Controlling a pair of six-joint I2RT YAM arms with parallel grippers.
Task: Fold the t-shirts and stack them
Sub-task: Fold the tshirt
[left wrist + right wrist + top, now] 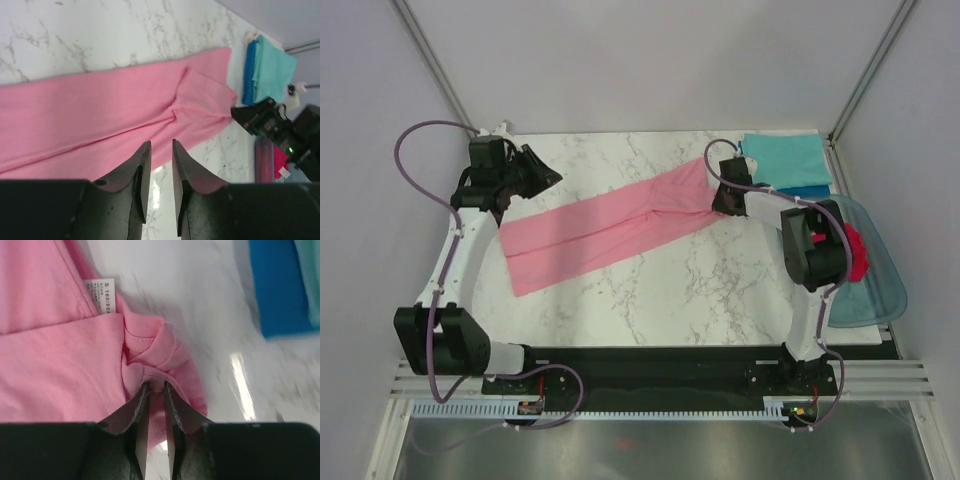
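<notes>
We are seeing the long, folded, soft light pink t-shirt (610,235) lying diagonally across the white marble table (720,290). The right gripper (154,386) is pinching bunched cloth at the shirt's right end. The left gripper (160,144) is hovering near its left end, fingers slightly parted and holding nothing.
</notes>
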